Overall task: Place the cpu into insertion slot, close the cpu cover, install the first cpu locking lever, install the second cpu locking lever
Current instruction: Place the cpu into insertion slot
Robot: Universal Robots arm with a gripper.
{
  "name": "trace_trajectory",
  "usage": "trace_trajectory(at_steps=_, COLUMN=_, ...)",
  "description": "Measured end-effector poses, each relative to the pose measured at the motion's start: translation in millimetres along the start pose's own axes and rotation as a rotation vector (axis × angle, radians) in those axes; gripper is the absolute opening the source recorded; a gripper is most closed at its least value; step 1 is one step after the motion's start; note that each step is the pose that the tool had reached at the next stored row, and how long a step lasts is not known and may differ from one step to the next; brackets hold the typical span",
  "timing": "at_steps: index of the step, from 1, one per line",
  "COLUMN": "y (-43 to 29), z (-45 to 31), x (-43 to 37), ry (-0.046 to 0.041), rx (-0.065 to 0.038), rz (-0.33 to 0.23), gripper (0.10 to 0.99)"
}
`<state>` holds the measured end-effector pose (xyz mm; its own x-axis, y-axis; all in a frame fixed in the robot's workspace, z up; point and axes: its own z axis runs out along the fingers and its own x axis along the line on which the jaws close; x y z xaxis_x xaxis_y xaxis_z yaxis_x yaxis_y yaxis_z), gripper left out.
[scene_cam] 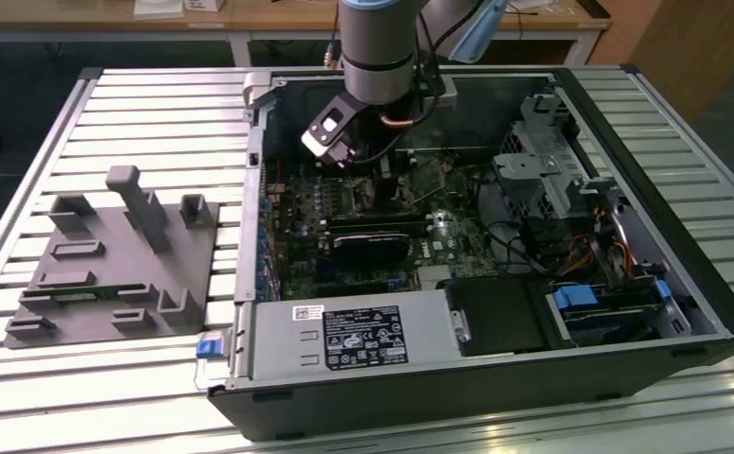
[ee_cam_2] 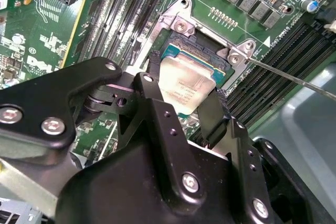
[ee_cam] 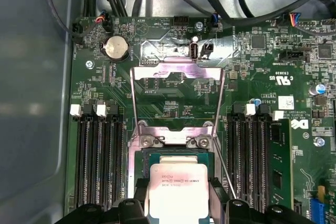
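Jaws clenched on cpu (ee_cam_2: pixel 186 90), insertion slot (ee_cam_2: pixel 193 48) half hidden beneath it, cpu cover (ee_cam: pixel 178 71) raised

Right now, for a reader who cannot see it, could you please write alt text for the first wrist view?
The gripper holds the cpu between its black fingers, right over the insertion slot of a green motherboard. The cpu cover is swung open, away from the slot, and long black memory slots run along both sides.

Around the silvery-tan cpu (ee_cam: pixel 178 192), the motherboard (ee_cam: pixel 157 85) is green, the memory slots (ee_cam: pixel 100 166) black with white clips (ee_cam: pixel 75 109), the cover (ee_cam: pixel 178 71) silvery, the fingers (ee_cam_2: pixel 212 116) black.
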<state>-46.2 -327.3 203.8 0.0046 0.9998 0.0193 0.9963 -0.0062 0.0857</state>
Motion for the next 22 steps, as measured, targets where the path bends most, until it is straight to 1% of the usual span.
trace_trajectory(at_steps=10, y=-1.0, z=5.2, x=0.6, ry=0.0044, rx=0.000, rz=0.001, gripper=0.537)
trace_trajectory(at_steps=14, y=-1.3, z=6.5, x=0.6, ry=0.0081, rx=0.001, rz=0.001, gripper=0.537)
trace_trajectory(at_steps=19, y=-1.5, z=8.1, x=0.6, ry=0.0155, rx=0.002, rz=0.002, gripper=0.537)
trace_trajectory(at_steps=22, y=-1.5, z=9.0, x=0.5, ry=0.0168, rx=0.003, rz=0.002, gripper=0.537)
